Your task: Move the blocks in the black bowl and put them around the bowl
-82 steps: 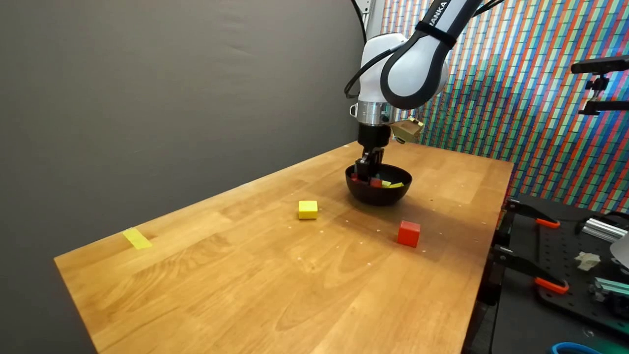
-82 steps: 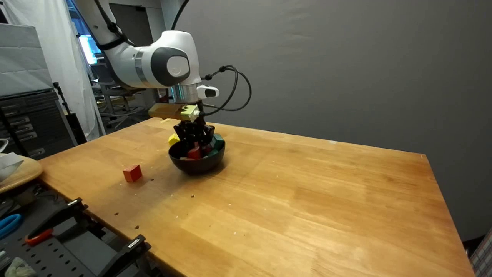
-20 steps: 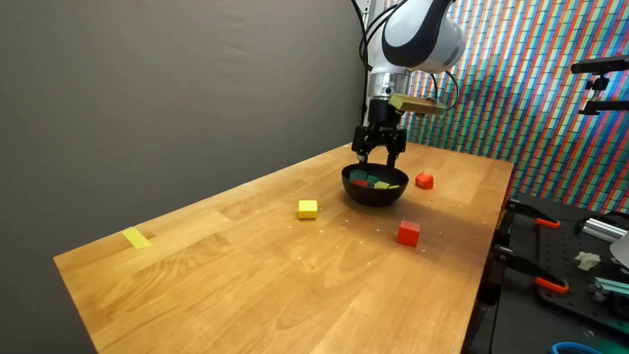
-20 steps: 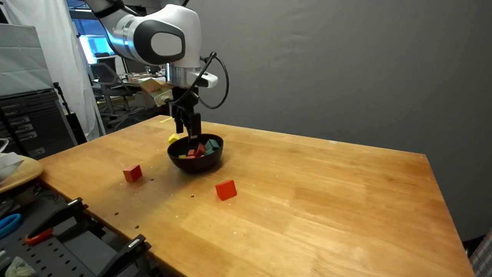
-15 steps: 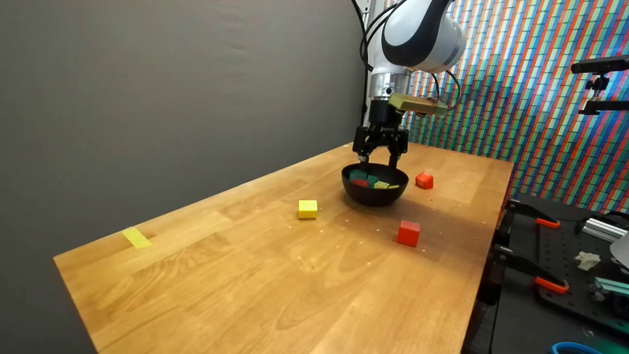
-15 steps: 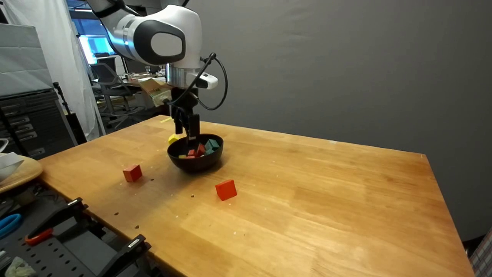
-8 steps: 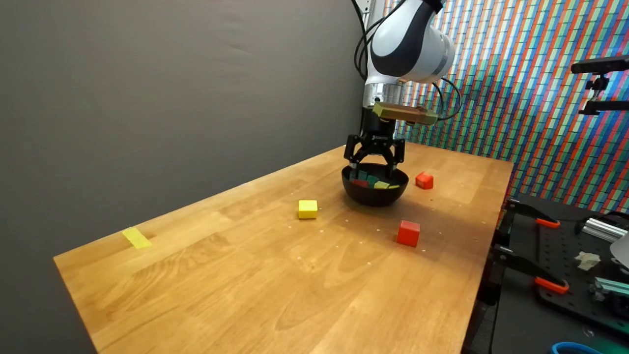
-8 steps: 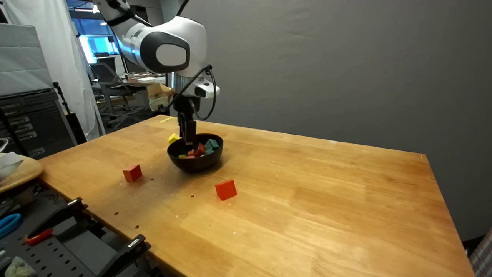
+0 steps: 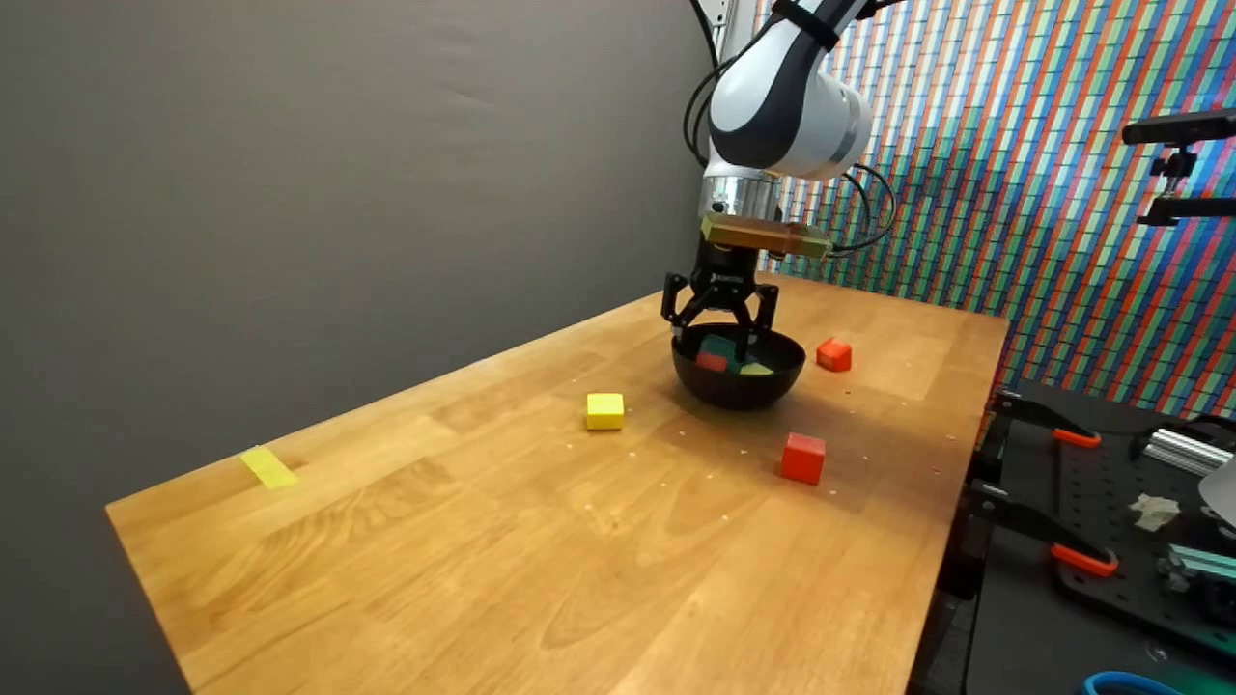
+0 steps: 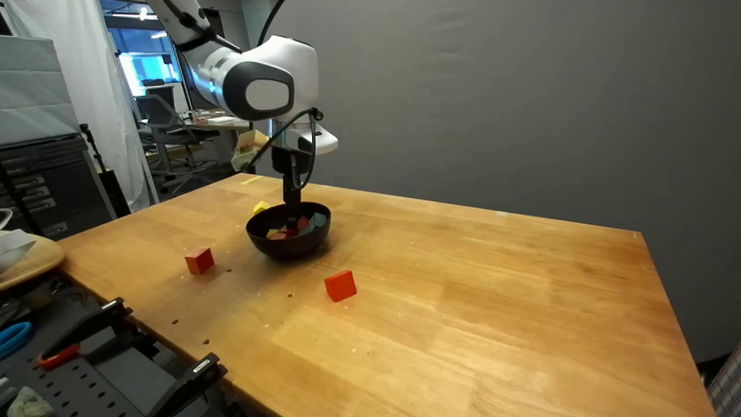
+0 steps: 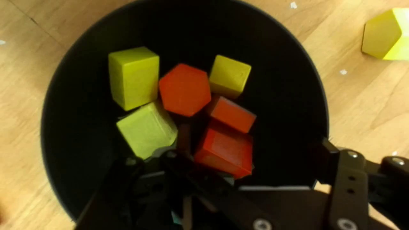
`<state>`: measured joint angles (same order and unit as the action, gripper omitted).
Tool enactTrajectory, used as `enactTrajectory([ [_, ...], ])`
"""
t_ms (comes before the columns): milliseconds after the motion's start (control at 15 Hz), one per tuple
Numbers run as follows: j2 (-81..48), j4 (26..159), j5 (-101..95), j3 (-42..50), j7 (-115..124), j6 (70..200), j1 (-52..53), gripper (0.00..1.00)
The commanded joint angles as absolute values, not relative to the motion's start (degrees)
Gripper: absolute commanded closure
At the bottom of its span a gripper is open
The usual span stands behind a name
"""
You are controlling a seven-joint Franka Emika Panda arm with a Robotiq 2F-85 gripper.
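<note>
The black bowl [image 9: 739, 392] holds several blocks; in the wrist view a yellow block [image 11: 134, 80], a red block [image 11: 184, 89] and others lie in it. Green blocks [image 10: 316, 222] show at its side in an exterior view. Outside the bowl lie a yellow block [image 9: 605, 412], a red block [image 9: 803, 458] and another red block [image 9: 834, 354]. My gripper [image 11: 255, 143] is open and lowered at the bowl, one finger inside among the blocks, the other at the rim. A tilted red block [image 11: 227, 151] lies beside the inner finger, not gripped. The fingertips are partly dark.
A flat yellow strip [image 9: 269, 467] is stuck on the wooden table [image 9: 483, 560]. Black clamps [image 9: 1043, 531] with orange ends stand along the table's edge. A grey wall [image 9: 386, 193] rises behind.
Since the oldest frames, a red block has come to rest on the table. Over the last second my gripper has moved down into the bowl, and the bowl has shifted slightly.
</note>
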<state>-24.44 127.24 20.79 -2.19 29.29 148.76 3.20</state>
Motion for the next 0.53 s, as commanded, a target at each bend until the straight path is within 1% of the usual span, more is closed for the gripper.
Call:
enactTrajectory([
  [0,-25.5,126.9,20.7,0.2,32.9,152.2,4.9,0.47],
  [67,-25.6,127.1,20.6,0.6,33.5,152.9,5.0,0.55],
  [267,-26.0,127.2,20.6,1.3,34.8,153.8,5.2,0.50],
  [333,-26.1,127.2,20.6,1.3,35.2,153.8,5.2,0.44],
  [400,-26.2,127.2,20.5,1.4,35.6,153.9,5.3,0.42],
  [467,-26.4,127.1,20.4,1.4,35.9,153.9,5.4,0.34],
])
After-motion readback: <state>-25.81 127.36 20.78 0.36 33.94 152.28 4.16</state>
